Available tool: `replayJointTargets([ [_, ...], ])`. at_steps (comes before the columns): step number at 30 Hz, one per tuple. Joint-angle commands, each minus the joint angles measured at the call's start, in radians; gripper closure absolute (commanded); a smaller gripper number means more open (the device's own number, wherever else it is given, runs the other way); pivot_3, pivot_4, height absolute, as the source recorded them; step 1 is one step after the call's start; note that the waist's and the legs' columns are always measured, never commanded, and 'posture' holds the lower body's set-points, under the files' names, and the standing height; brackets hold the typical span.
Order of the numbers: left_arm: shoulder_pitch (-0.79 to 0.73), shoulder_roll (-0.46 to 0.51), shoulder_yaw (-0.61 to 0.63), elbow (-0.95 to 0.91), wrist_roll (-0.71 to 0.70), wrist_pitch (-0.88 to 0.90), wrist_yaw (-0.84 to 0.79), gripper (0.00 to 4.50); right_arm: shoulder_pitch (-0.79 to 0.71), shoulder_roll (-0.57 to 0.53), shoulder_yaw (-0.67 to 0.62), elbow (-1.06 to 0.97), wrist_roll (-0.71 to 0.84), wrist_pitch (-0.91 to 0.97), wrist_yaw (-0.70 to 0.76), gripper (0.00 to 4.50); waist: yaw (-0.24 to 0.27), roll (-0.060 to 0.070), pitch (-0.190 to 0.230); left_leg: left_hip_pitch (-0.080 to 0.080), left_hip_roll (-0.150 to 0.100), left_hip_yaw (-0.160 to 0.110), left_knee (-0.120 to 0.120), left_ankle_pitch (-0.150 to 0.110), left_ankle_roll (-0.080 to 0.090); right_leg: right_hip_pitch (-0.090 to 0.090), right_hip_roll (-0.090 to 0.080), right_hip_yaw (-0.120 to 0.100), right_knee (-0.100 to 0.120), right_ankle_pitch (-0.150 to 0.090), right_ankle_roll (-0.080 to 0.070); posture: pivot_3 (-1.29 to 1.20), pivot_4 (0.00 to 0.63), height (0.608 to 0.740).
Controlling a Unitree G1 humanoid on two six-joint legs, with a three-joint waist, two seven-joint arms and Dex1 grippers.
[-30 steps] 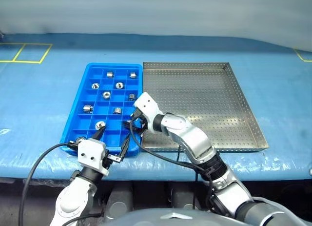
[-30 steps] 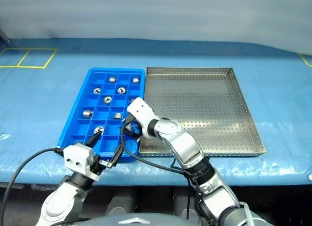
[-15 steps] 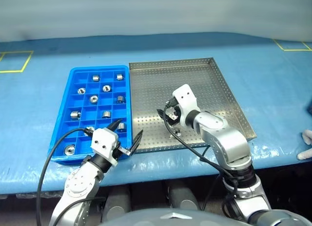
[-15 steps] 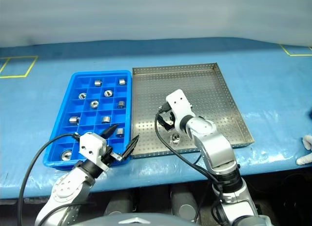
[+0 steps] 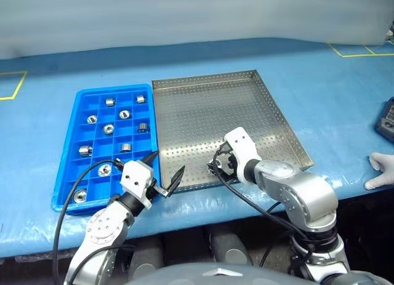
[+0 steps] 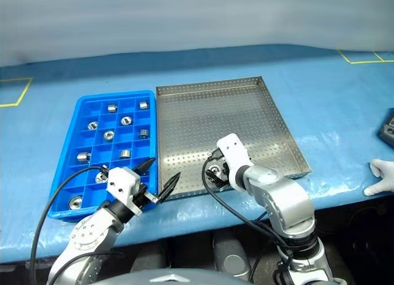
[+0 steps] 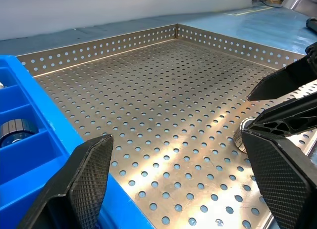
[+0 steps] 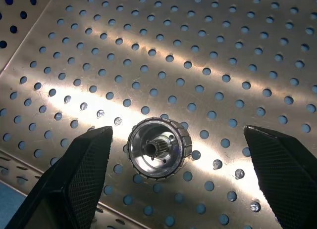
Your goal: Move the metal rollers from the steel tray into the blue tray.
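Note:
The steel tray (image 5: 246,106) lies on the blue table with one metal roller (image 8: 159,147) on its perforated floor, close to the front rim. My right gripper (image 6: 213,172) hangs open just above that roller, one finger on each side and neither touching it. The blue tray (image 5: 68,180) sits against the steel tray's left side and holds several metal rollers (image 5: 108,129) in separate compartments. My left gripper (image 5: 164,168) is open and empty, level over the seam between the two trays at their front edge. In the left wrist view the roller (image 7: 243,135) lies under the right gripper's black fingers (image 7: 282,85).
A person's white-gloved hand (image 5: 378,171) rests on the table at the far right. A dark device (image 5: 385,116) lies behind it. Yellow tape marks (image 5: 360,50) run near the back corners. The table's front edge (image 5: 203,205) runs just in front of both trays.
The camera has swung right, shifting the whole picture left. My right gripper moved from the blue tray's front right corner across to the steel tray's front and tipped down over the roller. The left gripper moved to the right.

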State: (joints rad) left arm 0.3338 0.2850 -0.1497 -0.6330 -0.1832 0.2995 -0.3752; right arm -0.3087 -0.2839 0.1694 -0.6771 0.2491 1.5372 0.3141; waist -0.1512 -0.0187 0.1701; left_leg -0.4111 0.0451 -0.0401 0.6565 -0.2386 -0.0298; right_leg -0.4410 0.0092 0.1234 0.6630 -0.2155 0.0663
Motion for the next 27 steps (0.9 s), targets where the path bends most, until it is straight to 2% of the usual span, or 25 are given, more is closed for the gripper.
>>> replayJointTargets([
  [1, -0.002, -0.007, -0.009, -0.005, -0.016, -0.018, -0.006, 0.0, -0.015, 0.012, 0.018, -0.024, 0.032, 0.005, 0.001, 0.02, -0.001, 0.0, 0.0, 0.0, 0.0, 0.0, 0.0, 0.0, 0.0, 0.0, 0.0, 0.0, 0.0, 0.0, 0.0, -0.09, 0.15, 0.74],
  [8, 0.02, -0.021, -0.01, -0.01, -0.007, -0.035, 0.01, 0.0, -0.008, 0.029, 0.082, 0.077, 0.023, -0.061, -0.039, 0.02, 0.007, -0.001, 0.0, 0.0, 0.0, 0.0, 0.0, 0.0, 0.0, 0.0, 0.0, 0.0, 0.0, 0.0, 0.0, -0.04, 0.15, 0.74],
  [11, 0.033, -0.025, -0.008, -0.018, 0.001, -0.037, 0.02, 0.0, -0.017, -0.011, 0.114, 0.089, 0.02, -0.079, -0.041, 0.66, 0.016, -0.001, 0.0, 0.0, 0.0, 0.0, 0.0, 0.0, 0.0, 0.0, 0.0, 0.0, -0.001, 0.0, 0.0, -0.02, 0.15, 0.74],
  [17, 0.058, -0.028, -0.003, -0.031, 0.004, -0.046, 0.036, 0.0, -0.041, -0.063, 0.133, 0.101, 0.028, -0.099, -0.03, 2.6, 0.033, -0.001, 0.0, 0.0, 0.0, 0.0, 0.0, 0.0, 0.0, 0.0, 0.0, 0.0, -0.001, 0.0, 0.0, 0.0, 0.15, 0.74],
  [18, 0.061, -0.028, -0.002, -0.032, 0.004, -0.048, 0.037, 0.0, -0.045, -0.071, 0.136, 0.102, 0.028, -0.103, -0.029, 2.8, 0.034, -0.001, 0.0, 0.0, 0.0, 0.0, 0.0, 0.0, 0.0, 0.0, 0.0, 0.0, -0.001, 0.0, 0.0, 0.01, 0.15, 0.74],
  [24, 0.076, -0.023, 0.003, -0.041, 0.002, -0.052, 0.046, 0.0, -0.081, -0.104, 0.156, 0.101, 0.026, -0.139, -0.021, 2.8, 0.036, -0.001, 0.0, 0.0, 0.0, 0.0, 0.0, 0.0, 0.0, 0.0, 0.0, 0.0, -0.001, 0.0, 0.0, 0.03, 0.15, 0.74],
  [27, 0.088, -0.027, 0.013, -0.053, 0.009, -0.059, 0.063, 0.0, -0.114, -0.071, 0.144, 0.113, 0.019, -0.206, -0.032, 2.8, 0.037, -0.001, 0.0, 0.0, 0.0, 0.0, 0.0, 0.0, 0.0, 0.0, 0.0, 0.0, -0.001, 0.0, 0.0, 0.06, 0.15, 0.74],
])
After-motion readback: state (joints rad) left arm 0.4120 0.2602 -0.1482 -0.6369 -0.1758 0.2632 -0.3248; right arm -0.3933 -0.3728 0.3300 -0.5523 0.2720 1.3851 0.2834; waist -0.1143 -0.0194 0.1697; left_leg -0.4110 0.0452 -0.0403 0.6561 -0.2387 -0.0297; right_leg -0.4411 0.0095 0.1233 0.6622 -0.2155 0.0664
